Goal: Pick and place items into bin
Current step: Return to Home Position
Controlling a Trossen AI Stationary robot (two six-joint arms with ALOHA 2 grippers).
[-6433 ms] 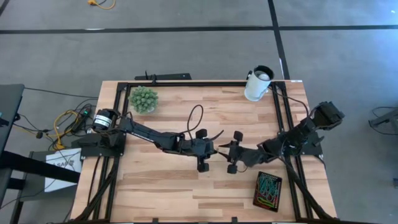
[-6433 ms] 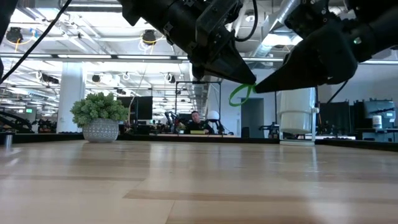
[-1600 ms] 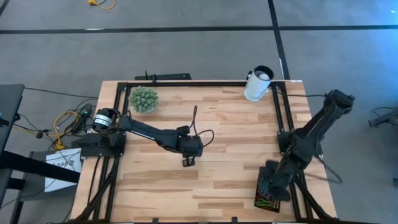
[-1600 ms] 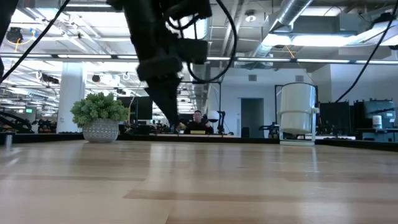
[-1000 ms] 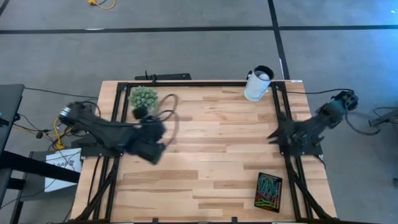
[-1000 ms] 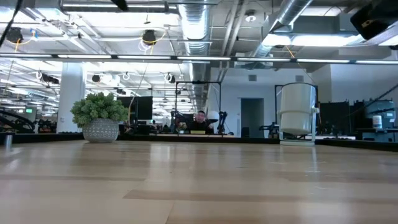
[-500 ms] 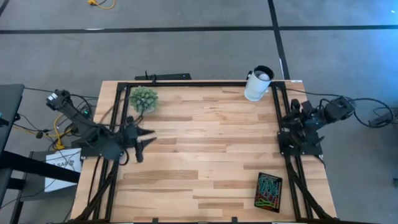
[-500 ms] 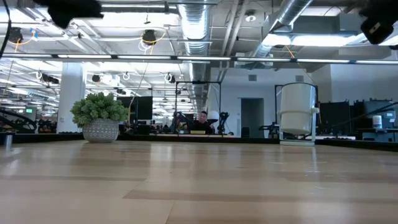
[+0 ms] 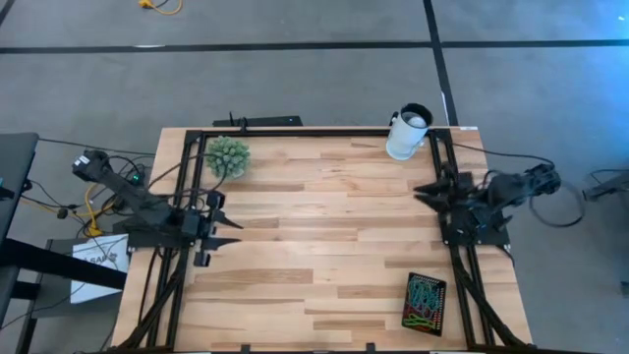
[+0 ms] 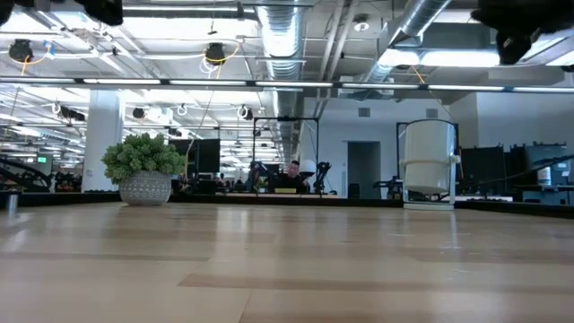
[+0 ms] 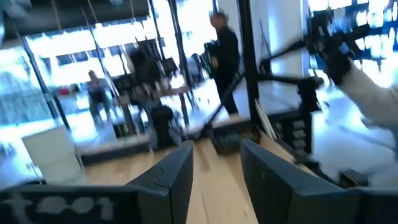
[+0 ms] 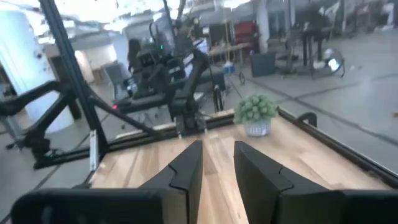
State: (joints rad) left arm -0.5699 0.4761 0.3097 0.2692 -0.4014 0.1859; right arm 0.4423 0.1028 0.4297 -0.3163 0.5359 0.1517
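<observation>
A: "Any risk?"
B: "Little. The rubber bands (image 9: 424, 298) lie in the black tray (image 9: 406, 320) near the tabletop's (image 9: 314, 246) right edge. The left gripper (image 9: 224, 223) and right gripper (image 9: 425, 187) hang parted, empty, at the sides. A springy loop might flop out."

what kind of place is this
Probably a robotics lab in an open-plan industrial hall: the left arm and right arm parked at a framed wooden table, exposed ceiling ducts, and a person at desks beyond.

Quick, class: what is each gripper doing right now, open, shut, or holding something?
Left gripper: open, holding nothing, at the table's left edge.
Right gripper: open, holding nothing, at the table's right edge.
</observation>
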